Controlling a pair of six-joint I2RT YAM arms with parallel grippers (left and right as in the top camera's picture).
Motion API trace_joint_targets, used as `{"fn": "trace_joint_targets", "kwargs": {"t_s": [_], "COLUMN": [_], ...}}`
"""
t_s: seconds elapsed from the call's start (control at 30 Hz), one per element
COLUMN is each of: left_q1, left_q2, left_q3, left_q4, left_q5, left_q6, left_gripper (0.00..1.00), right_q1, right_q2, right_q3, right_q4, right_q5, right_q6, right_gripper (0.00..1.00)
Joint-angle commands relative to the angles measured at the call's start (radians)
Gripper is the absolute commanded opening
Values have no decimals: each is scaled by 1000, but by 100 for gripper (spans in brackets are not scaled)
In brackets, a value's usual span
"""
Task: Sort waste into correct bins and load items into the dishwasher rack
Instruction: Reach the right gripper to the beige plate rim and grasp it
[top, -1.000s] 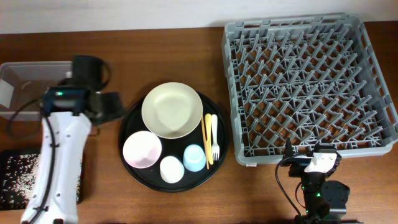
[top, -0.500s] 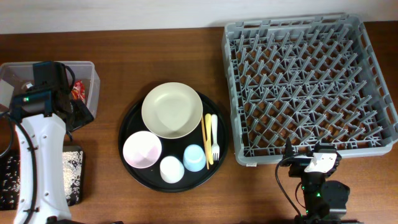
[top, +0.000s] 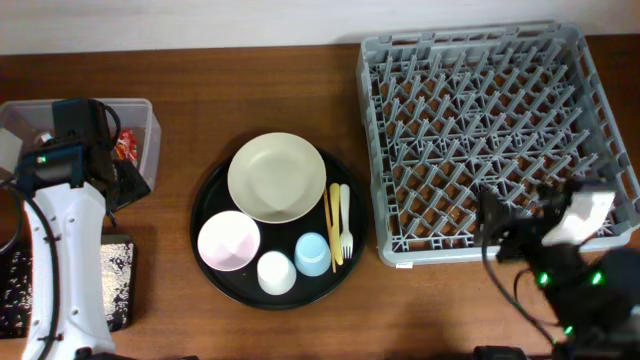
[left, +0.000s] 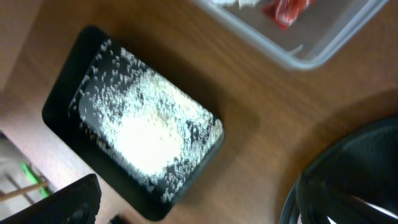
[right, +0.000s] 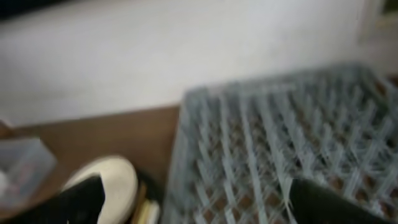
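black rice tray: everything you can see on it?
Shallow black rectangular tray, rounded corners, plastic-looking. Lies flat on the wooden table, diagonal in the left wrist view. White rice-like grains cover its floor, heaped mid-tray, sparse near the edges. A strip of table separates it from the clear tub. Overhead, the left arm hides part of it.

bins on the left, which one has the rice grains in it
The shallow black tray: its floor is strewn with white grains. The clear tub beside it shows a red wrapper instead.
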Motion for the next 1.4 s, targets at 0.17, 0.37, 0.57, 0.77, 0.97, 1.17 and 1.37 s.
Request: {"fn": "trace_joint_targets", "kwargs": {"t_s": [0.17,0.37,0.57,0.77,0.97,1.17,1.37], "left_q1": [4,4,4,4,5,4,4], "left_q2": [-7,-7,-7,-7,-7,-7,-7], "left_q3": [8,8,8,8,8,8,8], "left_q4": [-3,-3,-3,-3,-3,-3,-3], "left_q5": [-11,-11,-11,-11,-11,-11,-11], "left_q6": [-2,-2,-2,-2,-2,-2,-2], "left_gripper": [99,99,99,99,99,99,99], "right_q1": [11,492,697,698,699,697,649], "right_q2": [625,791,1187,1222,1388,1493,1555], "right_q3": [576,576,576,576,576,576,576], "right_q4": [-250,-296,-114,136,247,262,238], "right_q5": [-779,23,187,344,344,383,346], "right_q6": [5,32,30,27,-31,-80,-80], "right_gripper": [99,85,98,81,55,54,54]}}
